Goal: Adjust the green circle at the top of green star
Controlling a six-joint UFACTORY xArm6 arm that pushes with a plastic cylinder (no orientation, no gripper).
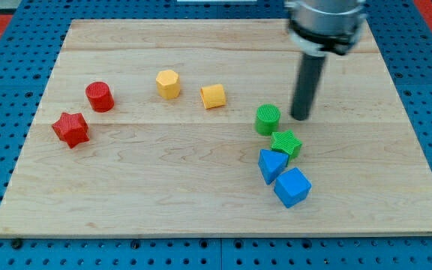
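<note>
The green circle (268,119) stands on the wooden board, just up and left of the green star (286,143), nearly touching it. My tip (300,118) rests on the board right of the green circle, with a small gap, and above the green star. The rod rises from there toward the view's top.
A blue triangle (271,165) and a blue cube (292,187) lie just below the green star. Two yellow blocks (168,84) (213,96) sit at upper centre. A red circle (100,97) and a red star (70,129) are at the left. The board (163,187) sits on a blue pegboard.
</note>
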